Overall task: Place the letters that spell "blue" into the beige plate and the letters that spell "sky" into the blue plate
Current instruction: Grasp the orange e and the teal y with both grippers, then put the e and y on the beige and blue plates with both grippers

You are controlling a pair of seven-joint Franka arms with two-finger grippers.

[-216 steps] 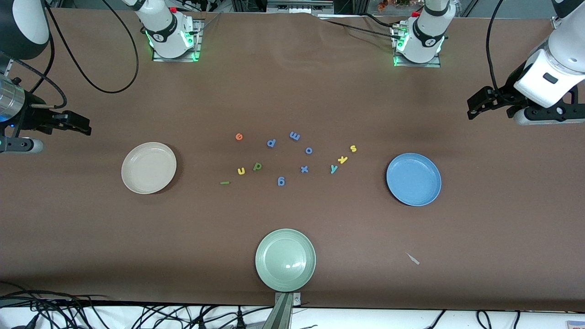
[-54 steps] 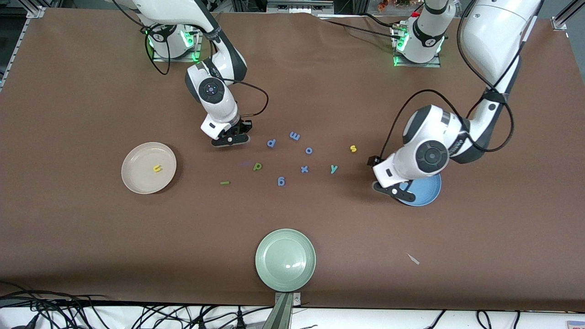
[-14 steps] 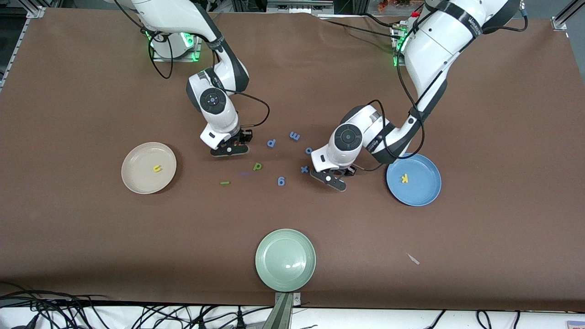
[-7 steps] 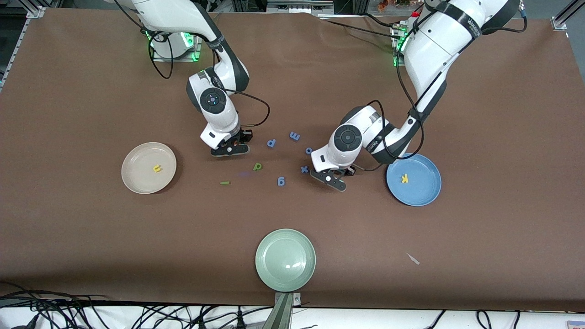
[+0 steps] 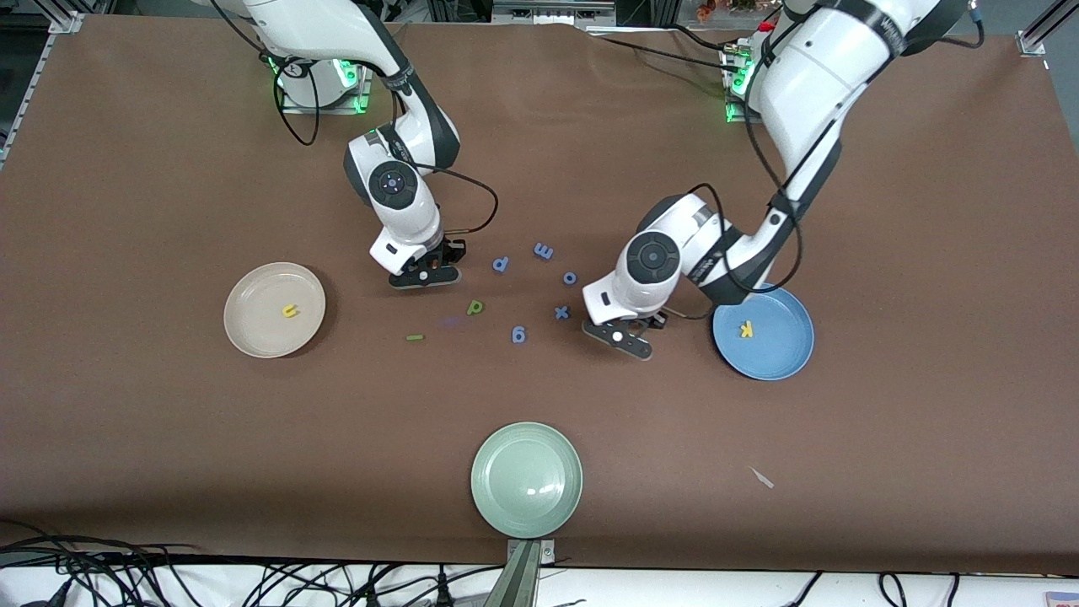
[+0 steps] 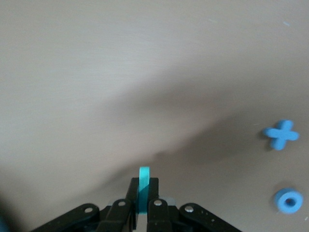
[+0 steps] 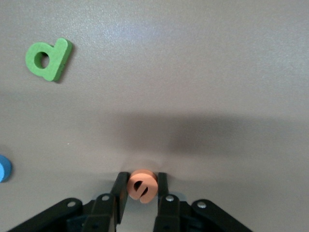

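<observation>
Teal "y" (image 6: 144, 191) sits pinched edge-on in my left gripper (image 6: 143, 212), bound for the blue plate (image 5: 784, 354) where the "k" (image 5: 746, 330) lies, while my right gripper (image 7: 141, 203) brackets the orange "e" (image 7: 141, 185) on the table for the beige plate (image 5: 253, 333).

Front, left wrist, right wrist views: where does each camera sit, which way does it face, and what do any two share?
Front view: high across the table, facing both arms' bases; shows both arms, left gripper, right gripper, beige plate, blue plate.
Left wrist view: on the left wrist, looking down; fingers pinch the teal "y".
Right wrist view: on the right wrist, looking down; fingers flank the orange "e".
Shared: green "p", periwinkle "x".
</observation>
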